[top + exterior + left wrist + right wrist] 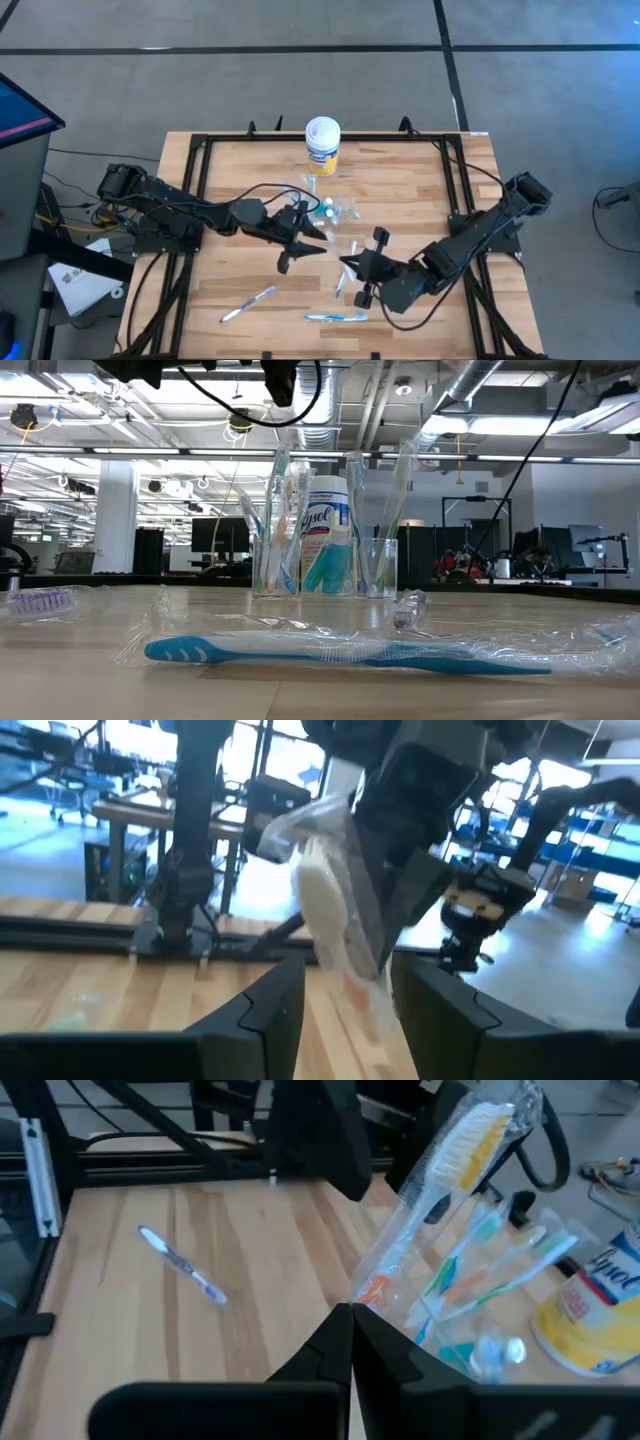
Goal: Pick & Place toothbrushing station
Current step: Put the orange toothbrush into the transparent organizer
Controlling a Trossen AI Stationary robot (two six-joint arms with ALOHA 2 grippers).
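High and low views: wrapped blue toothbrush [340, 652]

You've got the cup [325, 568] mid tabletop [400, 175], toothbrushes [280, 520] upright in it, canister [322, 146] behind at the far edge. Two wrapped toothbrushes lie near the front edge: one [247, 303] front-left, one [336, 317] front-center. The left gripper [300, 240] sits beside the cup, the right gripper [358, 268] just in front.

Yellow Lysol canister [322, 146], white lid, upright near table [400, 190] far edge.
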